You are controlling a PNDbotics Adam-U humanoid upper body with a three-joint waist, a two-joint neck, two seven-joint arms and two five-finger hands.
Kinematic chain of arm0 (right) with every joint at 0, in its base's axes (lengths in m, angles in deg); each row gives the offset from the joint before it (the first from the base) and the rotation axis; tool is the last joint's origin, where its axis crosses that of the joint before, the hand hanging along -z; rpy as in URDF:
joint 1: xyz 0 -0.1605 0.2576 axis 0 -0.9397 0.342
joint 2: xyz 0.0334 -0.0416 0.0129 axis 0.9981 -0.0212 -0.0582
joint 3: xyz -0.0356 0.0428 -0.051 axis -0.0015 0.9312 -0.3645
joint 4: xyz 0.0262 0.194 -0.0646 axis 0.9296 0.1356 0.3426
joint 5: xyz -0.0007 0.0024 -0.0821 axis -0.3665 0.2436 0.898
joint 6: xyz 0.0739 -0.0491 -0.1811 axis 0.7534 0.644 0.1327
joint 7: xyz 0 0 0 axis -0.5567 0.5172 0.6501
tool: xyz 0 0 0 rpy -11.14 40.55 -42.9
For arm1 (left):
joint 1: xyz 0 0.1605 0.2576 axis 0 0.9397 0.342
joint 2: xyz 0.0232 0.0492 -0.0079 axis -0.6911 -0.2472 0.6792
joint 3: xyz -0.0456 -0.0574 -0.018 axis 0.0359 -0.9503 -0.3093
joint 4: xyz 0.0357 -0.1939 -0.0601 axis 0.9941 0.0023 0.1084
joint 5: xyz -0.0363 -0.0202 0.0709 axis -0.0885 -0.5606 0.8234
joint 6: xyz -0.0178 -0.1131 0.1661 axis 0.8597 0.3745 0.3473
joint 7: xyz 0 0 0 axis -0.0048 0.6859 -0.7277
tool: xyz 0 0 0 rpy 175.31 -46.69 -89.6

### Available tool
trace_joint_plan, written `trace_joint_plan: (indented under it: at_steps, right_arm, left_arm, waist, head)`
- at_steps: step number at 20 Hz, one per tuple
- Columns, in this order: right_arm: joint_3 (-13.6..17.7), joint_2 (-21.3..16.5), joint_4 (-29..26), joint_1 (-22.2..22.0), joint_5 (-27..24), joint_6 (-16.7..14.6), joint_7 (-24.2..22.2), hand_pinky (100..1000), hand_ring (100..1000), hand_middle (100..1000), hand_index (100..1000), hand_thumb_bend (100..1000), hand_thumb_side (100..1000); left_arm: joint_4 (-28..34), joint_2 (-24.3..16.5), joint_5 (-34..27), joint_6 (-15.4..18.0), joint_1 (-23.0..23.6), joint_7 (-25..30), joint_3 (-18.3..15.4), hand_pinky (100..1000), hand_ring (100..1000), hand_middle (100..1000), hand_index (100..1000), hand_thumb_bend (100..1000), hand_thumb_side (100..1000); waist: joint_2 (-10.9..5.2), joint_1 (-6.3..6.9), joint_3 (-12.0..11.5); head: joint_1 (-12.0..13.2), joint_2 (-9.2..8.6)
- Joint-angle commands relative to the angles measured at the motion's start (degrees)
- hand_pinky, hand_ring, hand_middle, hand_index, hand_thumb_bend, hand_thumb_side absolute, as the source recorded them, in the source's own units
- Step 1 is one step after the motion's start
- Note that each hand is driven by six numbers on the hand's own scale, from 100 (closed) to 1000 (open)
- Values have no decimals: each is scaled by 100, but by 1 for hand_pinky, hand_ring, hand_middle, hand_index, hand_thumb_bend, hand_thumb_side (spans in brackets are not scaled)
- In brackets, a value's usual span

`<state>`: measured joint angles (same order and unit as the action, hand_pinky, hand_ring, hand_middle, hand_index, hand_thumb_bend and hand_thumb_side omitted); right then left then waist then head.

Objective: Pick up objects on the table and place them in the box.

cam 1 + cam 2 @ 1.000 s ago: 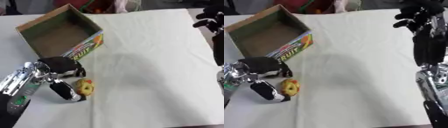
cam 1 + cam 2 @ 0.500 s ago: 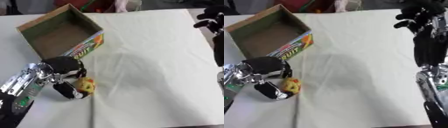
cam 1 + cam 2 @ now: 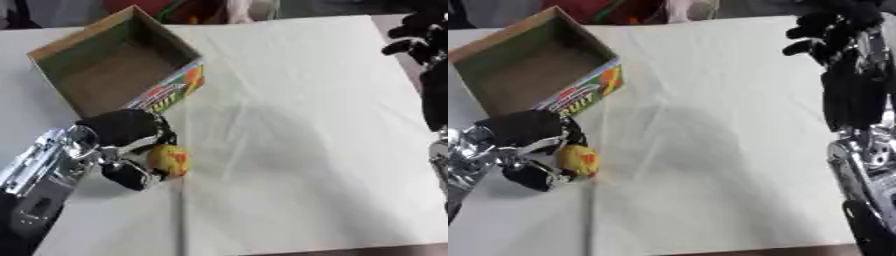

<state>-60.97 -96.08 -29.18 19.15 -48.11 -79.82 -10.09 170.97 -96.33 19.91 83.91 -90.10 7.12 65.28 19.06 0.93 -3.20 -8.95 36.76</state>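
A small yellow fruit-like object with red marks sits in my left hand, whose fingers and thumb curl round it, at the lower left of the white table. It appears lifted slightly off the cloth. The open cardboard box with a colourful printed front stands just beyond the hand, at the upper left; I see nothing inside it. My right hand hangs high at the right edge with its fingers curled and nothing in them.
A white cloth covers the table, with a fold running down from the box. My right forearm stretches along the right side. Red and other coloured items lie past the table's far edge.
My left hand has closed round the yellow object and moved up a little toward the box. The right hand has stayed where it was.
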Motion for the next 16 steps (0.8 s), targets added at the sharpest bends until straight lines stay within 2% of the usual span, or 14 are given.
trace_joint_plan:
  at_steps: [1,4,8,12,16]
  right_arm:
    - [45,-85,-115,43,-15,11,8,544,634,602,811,100,927]
    - [43,-88,-115,49,-14,16,5,545,635,602,811,100,927]
    - [44,-91,-115,57,-16,8,3,545,635,602,811,100,926]
    - [39,-105,-115,67,-20,-7,-3,546,636,602,811,100,925]
    - [8,-132,-115,115,-37,-31,-40,546,636,602,810,100,924]
  left_arm:
    - [402,-240,-342,-71,-126,305,-206,217,415,481,605,100,218]
    - [598,-292,-634,-202,-178,516,-351,212,405,467,589,100,250]
    - [889,-316,-789,-394,-244,436,-598,174,374,440,560,100,249]
    - [1211,-437,-695,-601,-403,20,-1031,151,358,424,544,100,267]
    - [1254,-750,-225,-793,-645,-522,-1480,156,365,414,515,100,265]
  waist:
    - [-91,-7,-9]
    - [-86,-16,-16]
    - [-79,-29,-21]
    - [-77,-25,1]
    - [-55,-1,80]
  head:
    - [-38,-15]
    - [-45,-52]
    - [-60,-110]
    - [-74,-109]
    - [0,-129]
